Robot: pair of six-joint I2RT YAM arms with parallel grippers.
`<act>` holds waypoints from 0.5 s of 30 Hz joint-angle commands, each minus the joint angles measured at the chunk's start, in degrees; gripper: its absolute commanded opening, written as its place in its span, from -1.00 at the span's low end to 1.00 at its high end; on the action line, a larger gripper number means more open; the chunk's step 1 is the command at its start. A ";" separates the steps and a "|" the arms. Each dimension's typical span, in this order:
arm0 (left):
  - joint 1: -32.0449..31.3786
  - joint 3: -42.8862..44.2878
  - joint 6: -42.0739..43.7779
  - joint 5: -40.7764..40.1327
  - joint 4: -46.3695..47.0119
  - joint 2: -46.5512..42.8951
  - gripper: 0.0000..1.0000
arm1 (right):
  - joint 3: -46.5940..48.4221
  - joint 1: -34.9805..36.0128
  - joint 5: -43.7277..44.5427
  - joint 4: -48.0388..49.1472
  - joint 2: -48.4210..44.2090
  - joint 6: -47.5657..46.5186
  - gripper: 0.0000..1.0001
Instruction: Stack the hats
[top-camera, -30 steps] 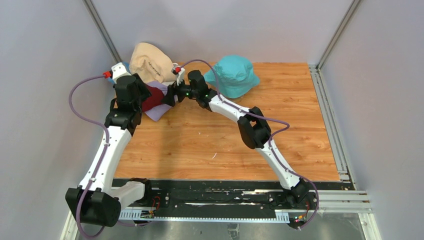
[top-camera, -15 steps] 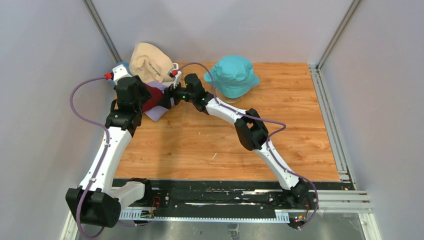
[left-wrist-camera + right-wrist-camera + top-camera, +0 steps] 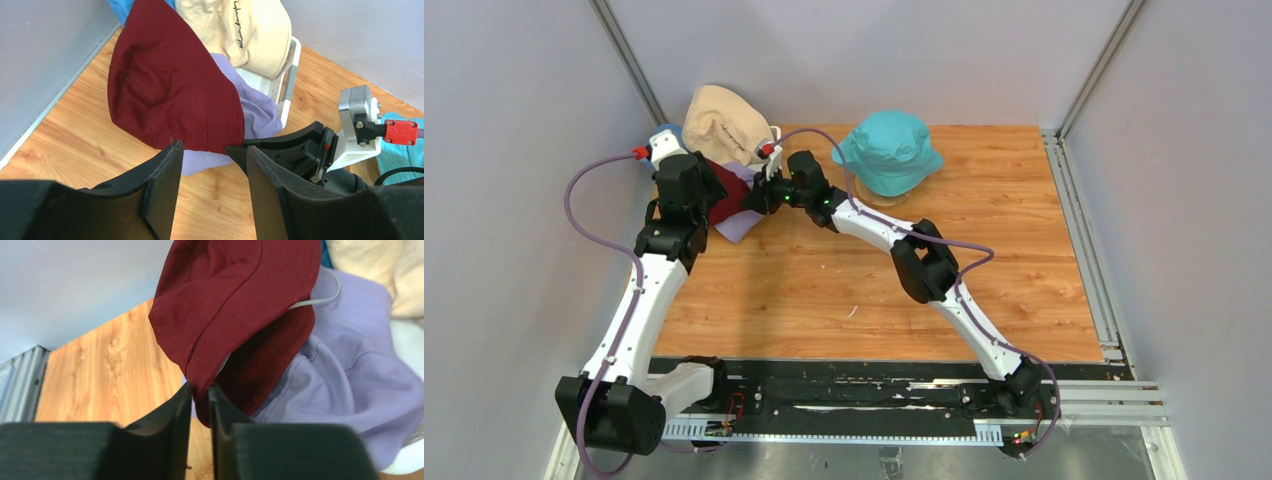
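The dark red hat (image 3: pixel 729 200) (image 3: pixel 170 90) (image 3: pixel 235 300) spills from the basket over the lavender hat (image 3: pixel 742 224) (image 3: pixel 255 112) (image 3: pixel 350 375). My right gripper (image 3: pixel 759 198) (image 3: pixel 199 390) is shut on the dark red hat's brim edge. My left gripper (image 3: pixel 712 195) (image 3: pixel 212 150) stands open well above the same hat, nothing between its fingers. The beige hat (image 3: pixel 721 125) (image 3: pixel 250 30) lies on top of the basket. A sliver of the blue hat (image 3: pixel 122 7) shows behind. The teal hat (image 3: pixel 891 150) sits apart at the back centre.
The white mesh basket (image 3: pixel 289 75) stands in the back left corner against the grey walls. Metal rails (image 3: pixel 1084 240) run along the right edge of the wooden table (image 3: pixel 824 290). Both arms crowd the back left area.
My right gripper has slid left to the dark red hat and closed from wide open onto its brim. The left arm and the hats have stayed put.
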 commanded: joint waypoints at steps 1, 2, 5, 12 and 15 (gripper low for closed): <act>0.40 -0.49 0.88 -0.53 0.17 -1.11 0.08 | 0.47 0.35 1.98 -0.62 -1.65 -1.57 -0.84; 0.47 -0.42 0.91 -0.73 0.05 -1.19 0.08 | 0.36 0.19 2.02 -0.68 -2.12 -1.59 -0.96; 0.49 -0.32 0.91 -1.49 -0.01 -1.43 0.08 | -0.49 -0.88 1.95 0.14 -4.44 -1.71 -0.99; 0.66 0.50 0.55 -3.35 0.09 -2.09 0.08 | 1.66 -3.35 2.01 -0.22 -10.93 -3.66 -0.99; 0.66 0.18 -0.14 -4.32 0.59 -2.69 0.08 | 1.09 -4.35 2.55 0.18 -14.41 -4.64 -0.99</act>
